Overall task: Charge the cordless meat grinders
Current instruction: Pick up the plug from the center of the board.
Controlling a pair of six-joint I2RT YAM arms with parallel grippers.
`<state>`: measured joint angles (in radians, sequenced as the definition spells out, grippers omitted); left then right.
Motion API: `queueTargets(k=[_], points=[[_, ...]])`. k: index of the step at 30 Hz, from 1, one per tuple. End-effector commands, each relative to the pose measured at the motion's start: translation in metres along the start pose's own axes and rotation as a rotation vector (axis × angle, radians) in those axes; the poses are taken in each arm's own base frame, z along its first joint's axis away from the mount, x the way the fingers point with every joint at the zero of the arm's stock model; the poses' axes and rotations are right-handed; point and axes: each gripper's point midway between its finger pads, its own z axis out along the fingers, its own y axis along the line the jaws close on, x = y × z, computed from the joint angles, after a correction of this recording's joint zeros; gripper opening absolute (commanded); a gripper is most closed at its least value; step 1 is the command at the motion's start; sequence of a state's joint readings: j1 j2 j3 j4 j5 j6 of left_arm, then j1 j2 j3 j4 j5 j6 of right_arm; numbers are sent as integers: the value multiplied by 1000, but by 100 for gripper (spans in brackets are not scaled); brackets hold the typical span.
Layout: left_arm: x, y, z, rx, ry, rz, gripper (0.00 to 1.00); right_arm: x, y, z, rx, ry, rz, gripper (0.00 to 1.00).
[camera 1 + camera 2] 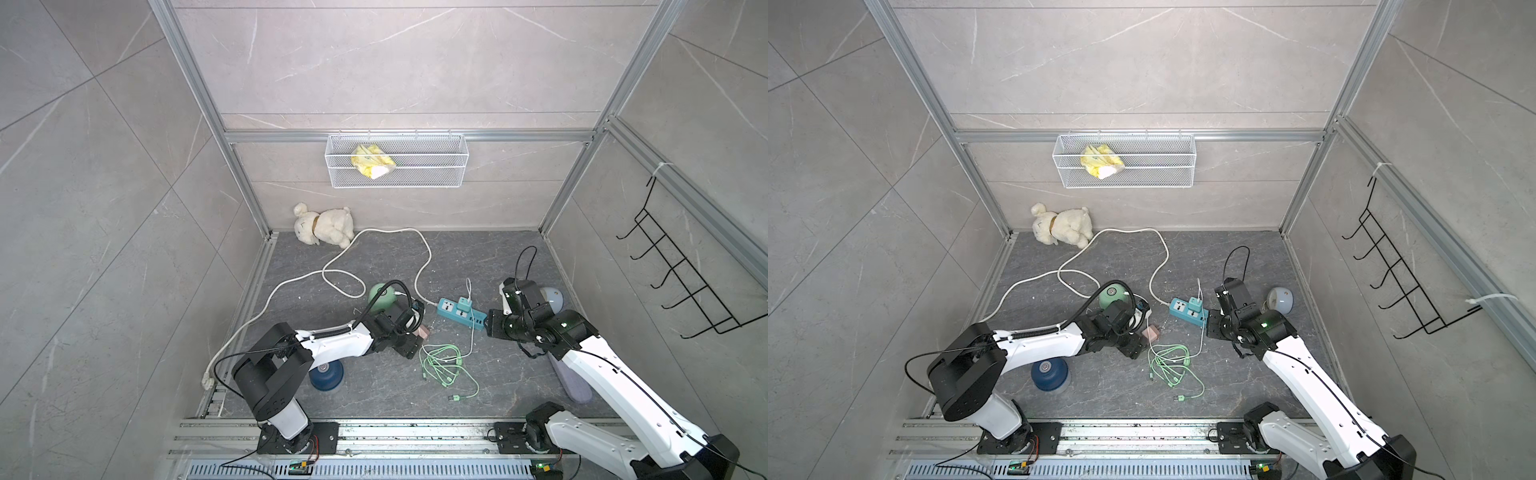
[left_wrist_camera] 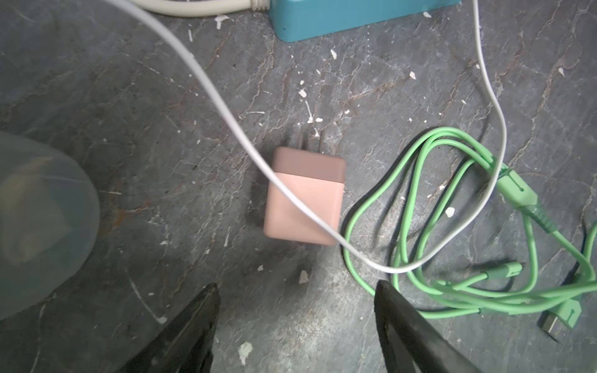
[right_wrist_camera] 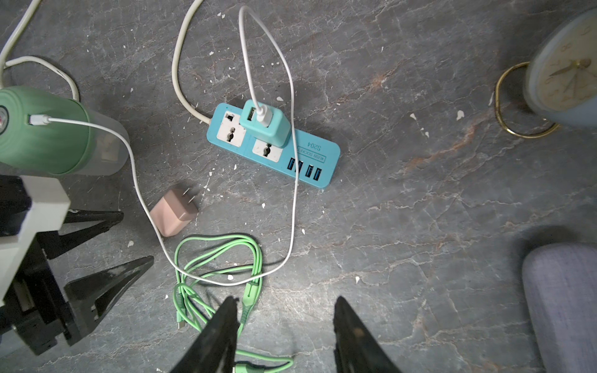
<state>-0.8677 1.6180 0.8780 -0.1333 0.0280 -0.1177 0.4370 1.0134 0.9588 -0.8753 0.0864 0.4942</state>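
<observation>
The pale mint green grinder (image 1: 380,297) (image 1: 1111,295) (image 3: 42,129) stands mid-floor, with a white cable (image 3: 135,181) plugged into its side. That cable runs to a teal cube charger (image 3: 265,124) seated in the teal power strip (image 1: 461,313) (image 3: 319,161). The dark navy grinder (image 1: 326,376) (image 1: 1049,374) sits near the front left, partly under my left arm, with no cable on it. My left gripper (image 2: 295,287) (image 3: 134,239) hangs open just short of a pink cube charger (image 2: 303,197) (image 1: 1151,333) lying on its side. My right gripper (image 3: 284,300) is open and holds nothing, beside a coiled green cable (image 3: 219,258) (image 1: 442,363).
A thick white power cord (image 1: 332,270) loops across the floor to the strip. A grey-white globe clock (image 1: 555,297) (image 3: 565,80) stands at the right wall, with a lilac pad (image 3: 562,306) nearer the front. A plush dog (image 1: 324,226) lies at the back, under a wire basket (image 1: 440,166).
</observation>
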Motion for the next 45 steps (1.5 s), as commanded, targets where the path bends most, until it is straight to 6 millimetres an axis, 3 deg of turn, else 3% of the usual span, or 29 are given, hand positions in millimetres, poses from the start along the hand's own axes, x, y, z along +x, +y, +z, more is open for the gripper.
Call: queueTargets(k=[1, 15, 28, 36, 45], points=[[1, 7, 1, -17, 13, 45, 76, 7, -5, 0, 11, 18, -14, 50], [-24, -7, 24, 47, -23, 96, 76, 8, -7, -3, 10, 17, -8, 50], [-34, -10, 42, 50, -13, 105, 72, 8, -5, -1, 5, 22, -14, 50], [-31, -7, 50, 17, 30, 102, 59, 5, -7, -3, 13, 12, -16, 50], [-12, 2, 32, -46, 79, 92, 42, 4, -7, -3, 6, 1, -9, 50]])
